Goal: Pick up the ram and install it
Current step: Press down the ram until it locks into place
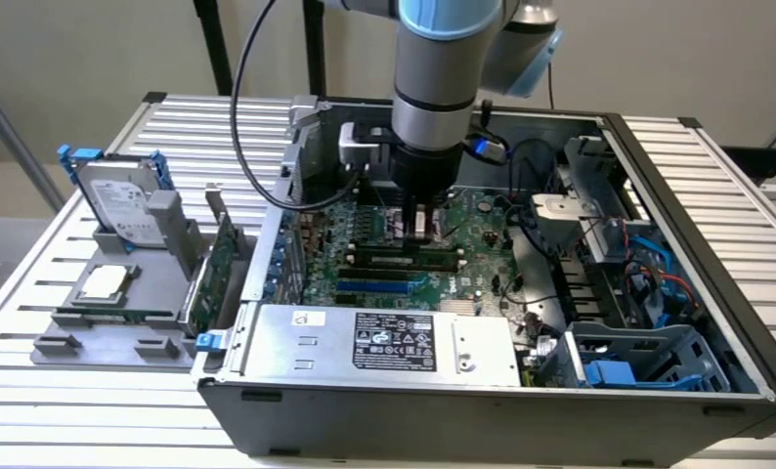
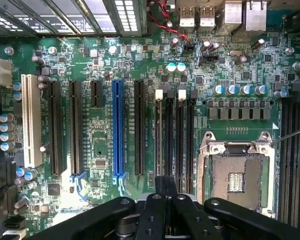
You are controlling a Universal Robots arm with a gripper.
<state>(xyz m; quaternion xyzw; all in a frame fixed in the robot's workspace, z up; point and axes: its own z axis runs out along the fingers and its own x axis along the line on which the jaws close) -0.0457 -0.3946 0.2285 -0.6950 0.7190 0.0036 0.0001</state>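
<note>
Obs., arm over open computer case (image 1: 701,186). The gripper (image 1: 421,223) hangs low over the motherboard (image 2: 100,130), about 12 o'clock from the silver power supply (image 1: 388,337) in the exterior view.

Pincer: nearly closed, fingers (image 2: 152,205) drawn in with nothing between them. I take the ram to be already in a memory slot, under the gripper and not held. Judgement, not certain.

Wrist view: the stick lines up lengthwise with the group of four black memory slots (image 2: 173,135), beside the CPU socket (image 2: 237,172). White latches (image 2: 158,94) show at the slots' far ends.

Doing the step well:
- Keep the stick parallel to one slot and centred over it, not straddling two neighbours.
- Latches should stand open before any push.
- Press straight down with even force on both ends. A tilt risks seating only one end.
- Match the notch to the slot key.

Hidden or unclear:
- The stick's faces, chips and notch are unseen, and its lower edge is masked by the slot.
- Cannot tell whether it is fully seated.
- Near-end latches are covered.
- At 9 o'clock from the case, the grey fixture (image 1: 114,342) carries the hard drive (image 1: 117,205) and the expansion card (image 1: 219,269). A thin green strip (image 1: 114,315) lies low on it. Cannot tell what it is.
</note>
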